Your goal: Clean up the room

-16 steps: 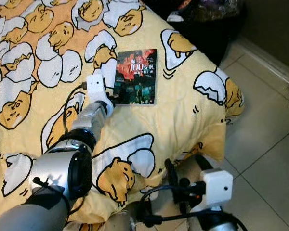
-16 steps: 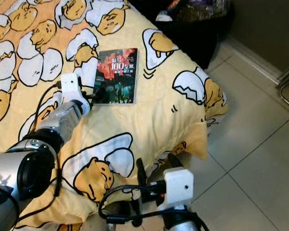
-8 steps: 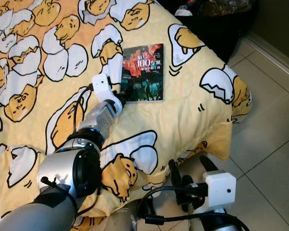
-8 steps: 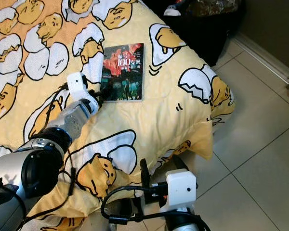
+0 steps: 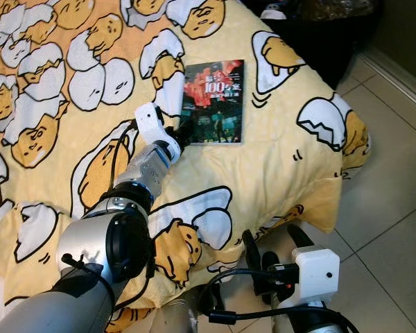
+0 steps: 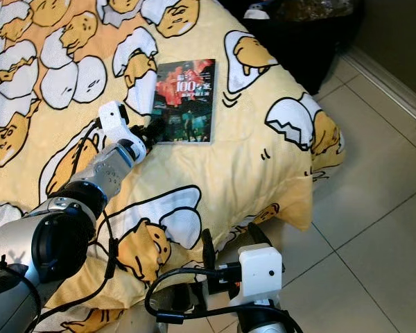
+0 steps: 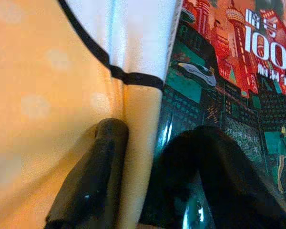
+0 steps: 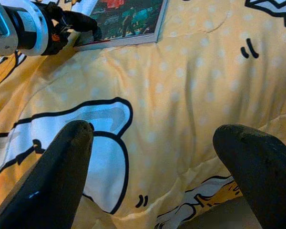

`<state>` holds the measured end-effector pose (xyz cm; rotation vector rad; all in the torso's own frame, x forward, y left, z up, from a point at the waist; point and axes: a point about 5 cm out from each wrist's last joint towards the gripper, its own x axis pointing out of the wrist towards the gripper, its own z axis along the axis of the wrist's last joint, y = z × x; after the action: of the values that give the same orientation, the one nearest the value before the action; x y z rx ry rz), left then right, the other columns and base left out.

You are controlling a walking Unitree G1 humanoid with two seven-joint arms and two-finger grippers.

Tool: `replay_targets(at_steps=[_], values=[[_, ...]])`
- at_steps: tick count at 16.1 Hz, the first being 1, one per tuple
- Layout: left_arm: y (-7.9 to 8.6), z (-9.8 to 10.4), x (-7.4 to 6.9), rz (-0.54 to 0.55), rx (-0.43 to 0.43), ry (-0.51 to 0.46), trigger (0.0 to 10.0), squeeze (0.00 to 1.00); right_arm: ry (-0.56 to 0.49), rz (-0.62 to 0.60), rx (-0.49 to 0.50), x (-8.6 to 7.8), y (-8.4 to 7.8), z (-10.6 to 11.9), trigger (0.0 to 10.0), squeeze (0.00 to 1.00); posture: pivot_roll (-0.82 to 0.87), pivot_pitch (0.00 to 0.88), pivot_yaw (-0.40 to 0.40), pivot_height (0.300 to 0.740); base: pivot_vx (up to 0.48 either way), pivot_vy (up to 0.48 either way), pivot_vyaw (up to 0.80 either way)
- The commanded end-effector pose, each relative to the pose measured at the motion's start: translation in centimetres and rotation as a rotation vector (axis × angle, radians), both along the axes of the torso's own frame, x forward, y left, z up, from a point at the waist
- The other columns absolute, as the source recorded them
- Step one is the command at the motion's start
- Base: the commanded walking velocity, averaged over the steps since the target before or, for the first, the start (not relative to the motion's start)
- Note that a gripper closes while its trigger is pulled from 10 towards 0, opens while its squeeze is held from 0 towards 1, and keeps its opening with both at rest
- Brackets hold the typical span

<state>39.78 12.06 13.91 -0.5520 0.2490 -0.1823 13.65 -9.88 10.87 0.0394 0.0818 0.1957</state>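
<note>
The thin red-and-teal paperback book (image 5: 213,103) lies flat on the yellow egg-print quilt (image 5: 277,166) of the bed, near its corner. The left gripper (image 5: 178,135) straddles the book's left edge, one finger on the cover and one on the quilt beside it, jaws narrowly parted and not yet closed. The likely trouble is pinching soft quilt along with the cover, or the glossy book sliding away. There is open quilt beyond the book, while the bed's edge and tiled floor (image 5: 395,201) lie to the right. The right gripper (image 8: 157,157) hangs wide open, low beside the bed.
</note>
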Motion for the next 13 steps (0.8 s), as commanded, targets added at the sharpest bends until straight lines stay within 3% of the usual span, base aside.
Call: replay_targets(at_steps=[1,2,3,6,9,11,12,13], values=[[-0.2,-1.0,-0.4,-0.015,-0.034,0.044,0.0,0.00,0.044,0.039,0.030,-0.7,1.1,-0.5,10.0,0.00,-0.31,0.343,0.227,0.740,0.000,0.000,0.00],[0.0,0.1,0.0,0.022,-0.173,0.011,0.0,0.00,0.045,0.037,0.028,-0.6,1.0,-0.6,10.0,0.00,-0.30,0.336,0.229,0.740,0.000,0.000,0.00],[0.1,1.0,0.3,0.033,-0.241,-0.019,0.0,0.00,0.043,0.036,0.027,-0.5,1.0,-0.6,10.0,0.00,-0.30,0.331,0.232,0.740,0.000,0.000,0.00],[0.9,3.3,1.1,0.031,-0.358,-0.108,0.0,0.00,0.039,0.036,0.026,-0.2,0.9,-0.7,10.0,0.00,-0.28,0.317,0.235,0.740,0.000,0.000,0.00],[2.0,4.5,1.3,0.025,-0.388,-0.158,0.0,0.00,0.038,0.041,0.026,0.0,0.8,-0.9,10.0,0.00,-0.26,0.301,0.235,0.740,0.000,0.000,0.00],[2.8,5.1,1.4,-0.010,-0.318,-0.203,0.0,0.00,0.034,0.051,0.024,0.4,0.9,-1.1,10.0,0.00,-0.24,0.287,0.231,0.740,0.000,0.000,0.00],[2.7,4.8,1.3,-0.031,-0.154,-0.200,0.0,0.00,0.028,0.060,0.020,0.7,0.9,-1.2,10.0,0.00,-0.23,0.280,0.228,0.740,0.000,0.000,0.00],[2.7,4.6,1.3,-0.030,-0.070,-0.190,3.5,0.00,0.026,0.060,0.016,0.8,0.9,-1.2,10.0,0.00,-0.23,0.277,0.225,0.740,0.000,0.000,0.00]])
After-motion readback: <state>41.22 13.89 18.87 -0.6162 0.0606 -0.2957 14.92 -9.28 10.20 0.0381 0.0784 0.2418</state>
